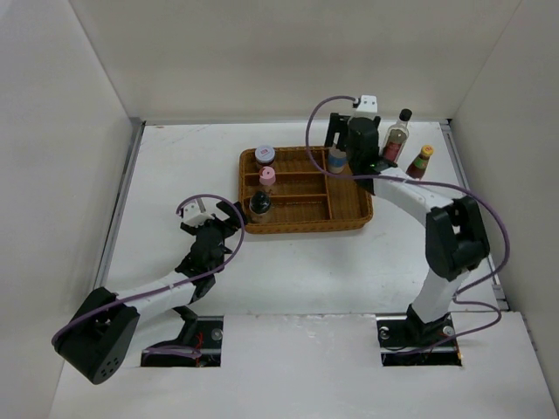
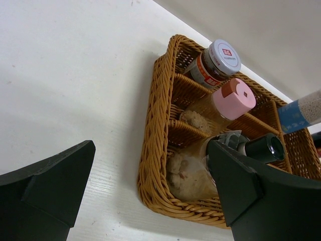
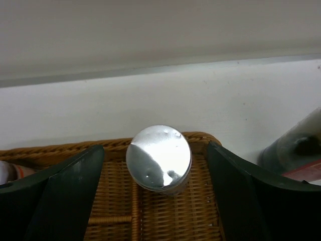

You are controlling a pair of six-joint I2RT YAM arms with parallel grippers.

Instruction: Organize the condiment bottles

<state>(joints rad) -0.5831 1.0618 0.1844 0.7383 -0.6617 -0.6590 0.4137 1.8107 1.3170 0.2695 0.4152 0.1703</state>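
Condiment bottles (image 1: 267, 176) stand mostly in the wicker basket (image 1: 306, 226) in the middle of the white surface (image 1: 175, 175). Four are inside: a red-labelled jar (image 2: 222, 56), a pink-lidded jar (image 2: 235, 95) and a dark-lidded bottle (image 2: 267, 148) in a row at the left end, and a silver-lidded jar (image 3: 158, 158) upright at the far right, just beside the rim. Two are not in yet. The tall clear bottle (image 1: 399, 138) and the red sauce bottle (image 1: 421, 163) stand on the surface just past the basket's right side, close to each other. The right claw (image 3: 156, 165) sits around the silver lid with its fingers spread wide, a gap on both sides, so it holds nothing. If it lifts crooked, I think a finger could catch the lid and tip the jar against the rim. When it goes for the two outside bottles, a wide claw could bump one while reaching for the other, because they stand so close. The left claw (image 2: 150, 150) is wide and holds nothing too, low by the basket's near left corner, and a push there could slide the basket. The right arm (image 1: 454, 236) stretches far forward over the basket. The left arm (image 1: 157, 292) lies low, bent towards the basket.
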